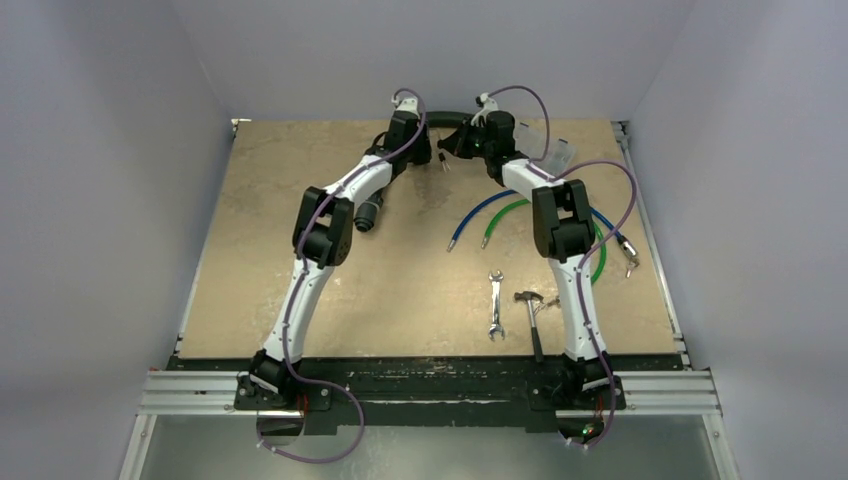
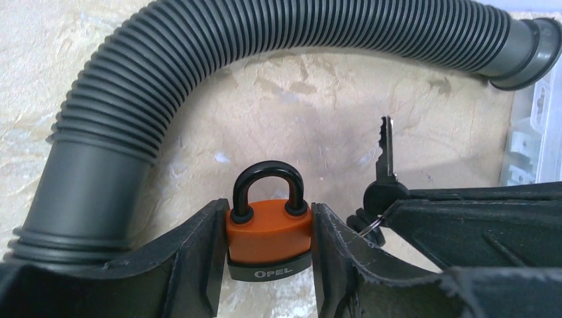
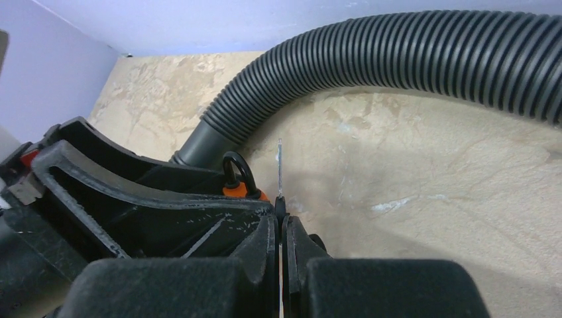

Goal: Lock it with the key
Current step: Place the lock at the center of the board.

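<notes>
An orange padlock (image 2: 268,228) with a black shackle and a grey base marked OPEL sits between the fingers of my left gripper (image 2: 268,255), which is shut on its sides, shackle pointing away. My right gripper (image 3: 281,228) is shut on the black head of a key (image 3: 280,169), its thin metal blade pointing away from the gripper. In the left wrist view the key (image 2: 386,156) stands just right of the padlock, held by the right gripper's fingers (image 2: 477,218), with a spare key on a ring below. Both grippers meet at the table's far middle (image 1: 445,150). The padlock's keyhole is hidden.
A grey corrugated hose (image 2: 219,59) curves behind the padlock along the back wall. Blue and green cables (image 1: 490,215), a wrench (image 1: 495,305) and a hammer (image 1: 532,315) lie on the right half. A clear plastic piece (image 1: 560,150) sits at the back right.
</notes>
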`<state>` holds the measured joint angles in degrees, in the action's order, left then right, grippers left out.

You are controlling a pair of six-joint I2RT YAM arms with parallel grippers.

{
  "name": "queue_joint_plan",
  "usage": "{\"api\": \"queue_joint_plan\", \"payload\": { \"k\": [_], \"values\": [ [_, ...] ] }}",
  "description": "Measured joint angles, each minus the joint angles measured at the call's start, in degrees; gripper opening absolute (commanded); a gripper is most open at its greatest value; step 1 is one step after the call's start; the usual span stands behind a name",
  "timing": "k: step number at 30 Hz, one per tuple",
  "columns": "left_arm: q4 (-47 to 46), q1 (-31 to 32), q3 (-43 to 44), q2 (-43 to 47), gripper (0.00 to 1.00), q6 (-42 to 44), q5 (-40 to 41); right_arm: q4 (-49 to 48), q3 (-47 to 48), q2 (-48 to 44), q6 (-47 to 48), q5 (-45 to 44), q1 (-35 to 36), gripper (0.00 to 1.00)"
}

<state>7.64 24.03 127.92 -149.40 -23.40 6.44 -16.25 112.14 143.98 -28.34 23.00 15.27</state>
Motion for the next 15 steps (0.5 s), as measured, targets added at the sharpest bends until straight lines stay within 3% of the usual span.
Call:
{"api": "queue_joint_plan", "payload": {
  "k": [9,15],
  "values": [
    [-2.9,-0.1,2.9,-2.8,0.03,0.5,1.3,1.6,2.3,2.1,-1.1,-1.8,-0.3,0.00],
    [-4.2,-0.2,3.5,-3.7,0.11,0.4,1.3,1.8,5.3,4.3,-2.1,-3.0,-0.4,0.00]
  ]
}}
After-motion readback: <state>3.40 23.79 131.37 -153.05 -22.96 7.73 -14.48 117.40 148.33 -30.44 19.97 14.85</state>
